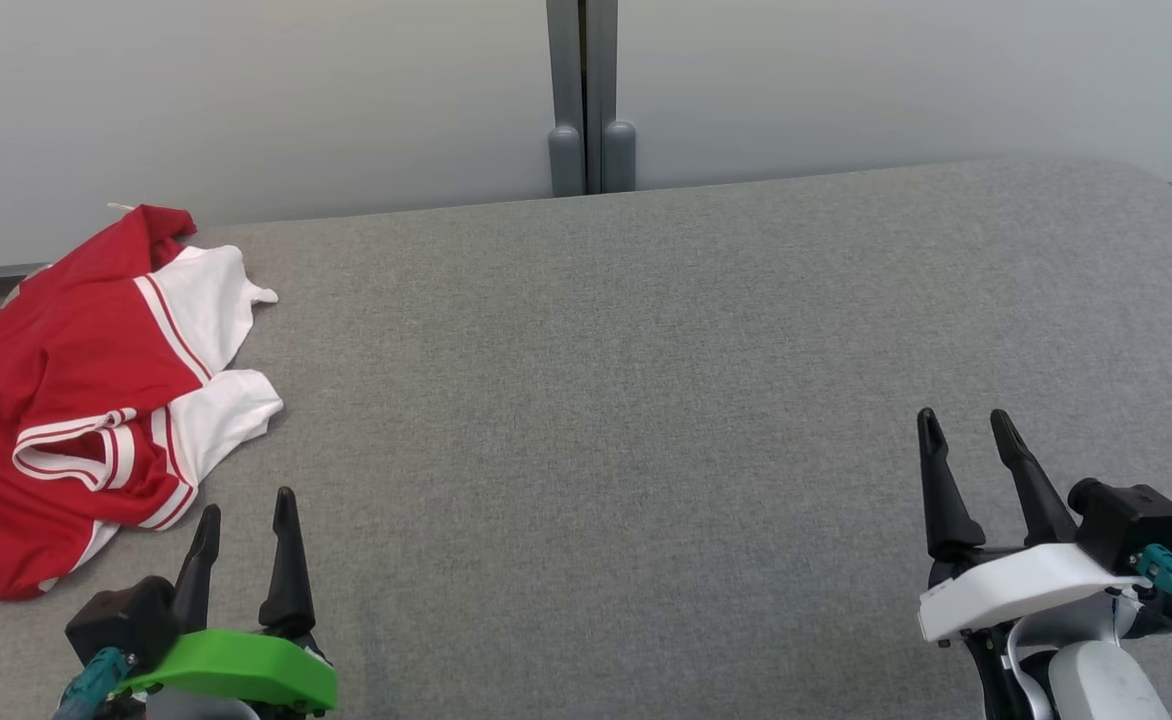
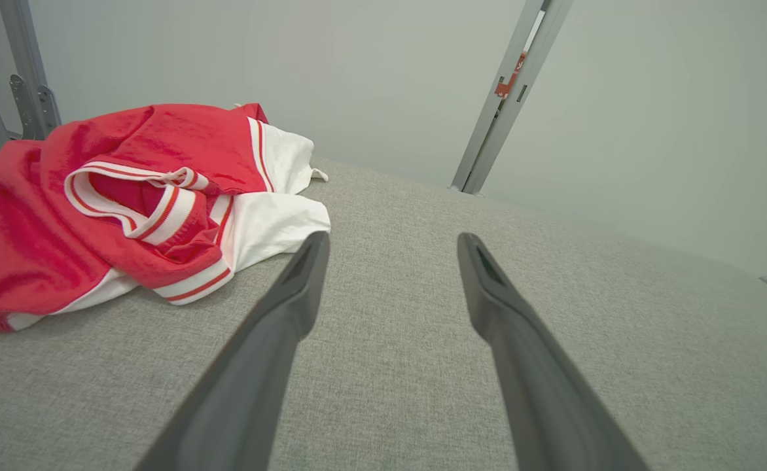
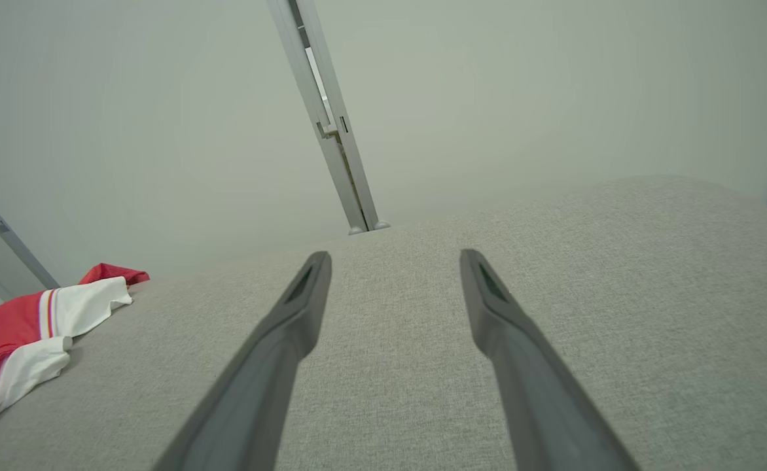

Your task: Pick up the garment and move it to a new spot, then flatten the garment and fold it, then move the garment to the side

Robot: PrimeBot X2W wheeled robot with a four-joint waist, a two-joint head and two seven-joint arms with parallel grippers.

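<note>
A red garment (image 1: 56, 400) with white sleeves and striped trim lies crumpled at the far left of the grey padded surface (image 1: 646, 400), partly over its left edge. My left gripper (image 1: 246, 510) stands open just to the right of the garment's near end, apart from it. In the left wrist view the garment (image 2: 128, 196) lies left of the open fingers, and the left gripper (image 2: 393, 245) holds nothing. My right gripper (image 1: 964, 420) is open over bare fabric at the lower right. The right wrist view has the garment (image 3: 23, 327) far to the left of the right gripper (image 3: 395, 258).
A pale wall (image 1: 246, 90) with a grey vertical post (image 1: 586, 100) runs behind the surface's far edge. The surface rounds off at its back right corner (image 1: 1156, 190).
</note>
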